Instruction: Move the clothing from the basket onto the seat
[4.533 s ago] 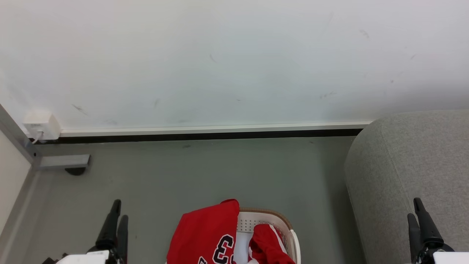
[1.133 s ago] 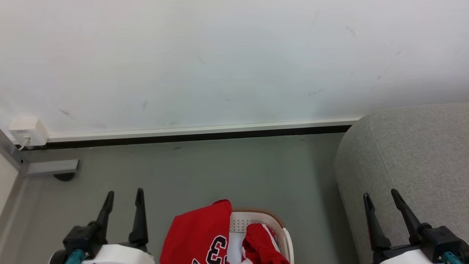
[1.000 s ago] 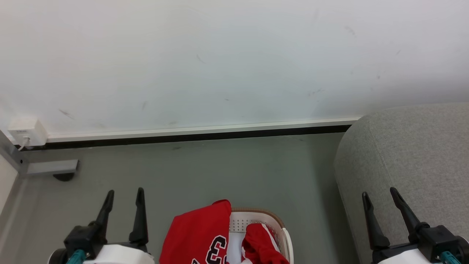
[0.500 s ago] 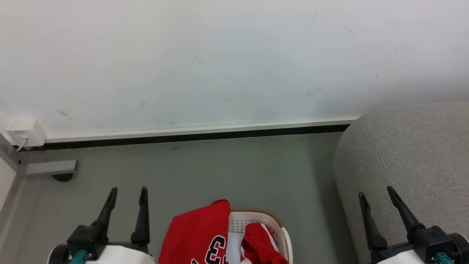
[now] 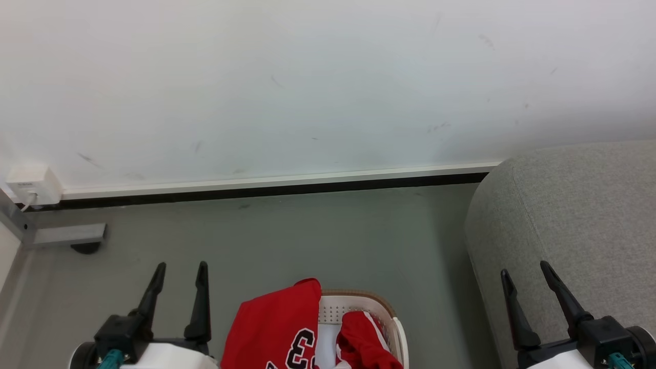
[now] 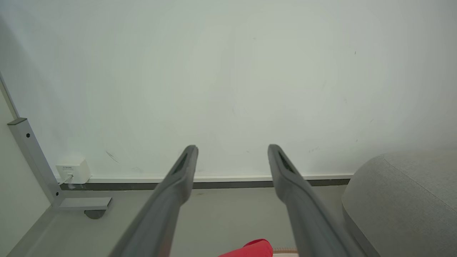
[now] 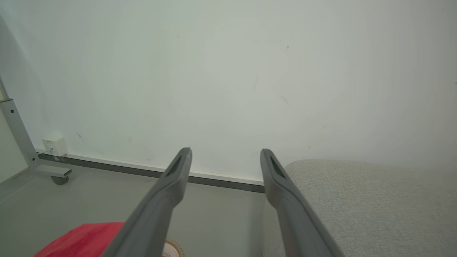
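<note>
Left gripper (image 5: 182, 265) and right gripper (image 5: 524, 268) both hold their fingers apart, empty. Between them sits the basket (image 5: 382, 303). A red jersey (image 5: 279, 328) drapes over its rim toward the left gripper, and a 2nd red garment (image 5: 366, 344) lies inside. The picture's bottom edge cuts off all 3. The grey sofa (image 5: 579, 215) has its rounded edge beside the right gripper, and open floor (image 5: 307, 236) lies ahead.

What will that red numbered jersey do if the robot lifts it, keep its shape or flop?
Probably flop: the jersey drapes limply over the basket rim, so it should sag from wherever it is pinched. It looks thin, so likely light. A trailing hem might snag that rim.
</note>
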